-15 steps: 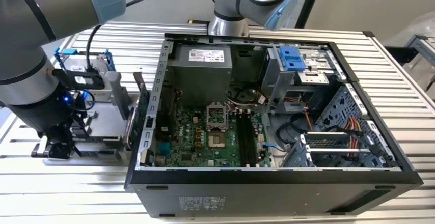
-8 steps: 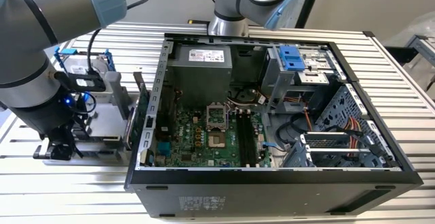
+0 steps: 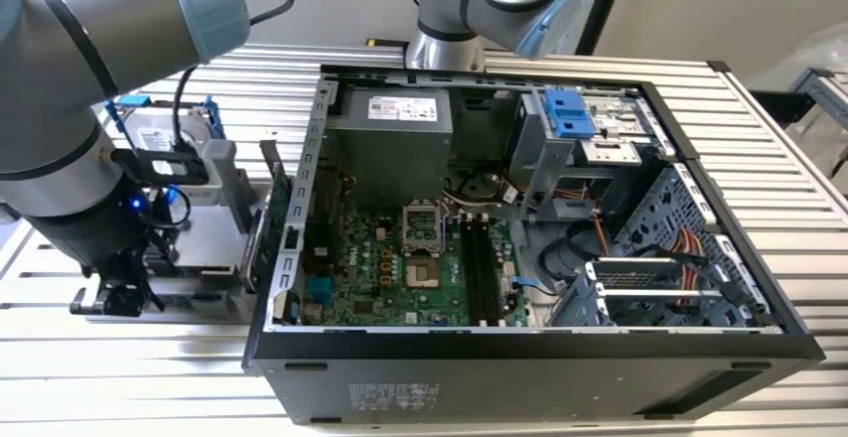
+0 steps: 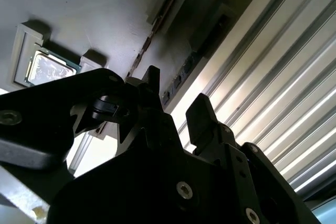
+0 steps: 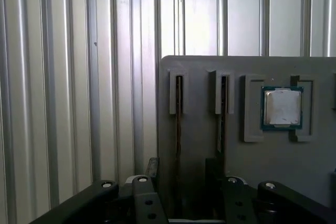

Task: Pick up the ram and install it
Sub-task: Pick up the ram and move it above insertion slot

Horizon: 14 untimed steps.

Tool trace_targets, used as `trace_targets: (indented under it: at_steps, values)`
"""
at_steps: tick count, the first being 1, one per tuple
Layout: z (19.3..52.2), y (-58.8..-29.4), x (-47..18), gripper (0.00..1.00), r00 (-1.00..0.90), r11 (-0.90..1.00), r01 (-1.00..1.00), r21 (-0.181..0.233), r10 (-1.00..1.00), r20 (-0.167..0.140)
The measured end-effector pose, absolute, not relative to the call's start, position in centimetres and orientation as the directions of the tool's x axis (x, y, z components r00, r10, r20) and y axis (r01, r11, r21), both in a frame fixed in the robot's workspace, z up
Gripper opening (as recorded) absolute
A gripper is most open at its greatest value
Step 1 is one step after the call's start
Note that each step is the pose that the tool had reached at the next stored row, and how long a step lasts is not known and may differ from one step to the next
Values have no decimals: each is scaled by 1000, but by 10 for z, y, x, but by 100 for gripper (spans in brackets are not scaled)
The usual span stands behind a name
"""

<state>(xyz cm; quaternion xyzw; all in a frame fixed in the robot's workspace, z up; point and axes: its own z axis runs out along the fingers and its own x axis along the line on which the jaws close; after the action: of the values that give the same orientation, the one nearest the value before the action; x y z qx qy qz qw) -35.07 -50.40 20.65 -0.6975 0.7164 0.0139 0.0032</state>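
Now ram (image 5: 178, 108) edge-up in tray (image 5: 199, 129) slot, between spread tool (image 5: 182, 166) fingers

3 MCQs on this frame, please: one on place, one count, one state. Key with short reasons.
1. Where is the gripper?
A) over a keyboard
B) at the grey tray
C) over a bin of screws

2. How many ram sticks stand in the tray's narrow slots?
A) one
B) two
C) four

3. The jaws are:
A) open, holding nothing
B) shut on a stick
C) shut on the tray's rim

Key:
1 B, the first wrist view has the tray right in front of it.
2 B, two sticks show edge-on, one per slot.
3 A, a gap shows between them in both wrist views.
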Motion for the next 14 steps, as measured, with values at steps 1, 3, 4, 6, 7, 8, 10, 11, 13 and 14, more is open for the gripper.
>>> trace_targets:
  at_steps: [1, 3, 4, 6, 7, 8, 10, 11, 13, 14]
  values:
    - [206, -504, -351, 100, -27, 27, -1000, 15, -999, -24]
    - [204, -504, -351, 100, -27, 27, -1000, 16, -999, -24]
    - [203, -504, -351, 100, -28, 27, -999, 17, -999, -24]
    - [201, -504, -351, 100, -29, 28, -999, 18, -999, -24]
    - [201, -504, -351, 100, -29, 29, -999, 19, -999, -24]
    - [200, -504, -351, 100, -30, 29, -999, 19, -999, -24]
    - [198, -504, -351, 100, -30, 29, -999, 19, -999, -24]
    - [197, -504, -351, 100, -30, 29, -999, 19, -999, -24]
    - [196, -504, -351, 100, -30, 29, -999, 19, -999, -24]
    - [195, -504, -351, 100, -30, 29, -999, 19, -999, -24]
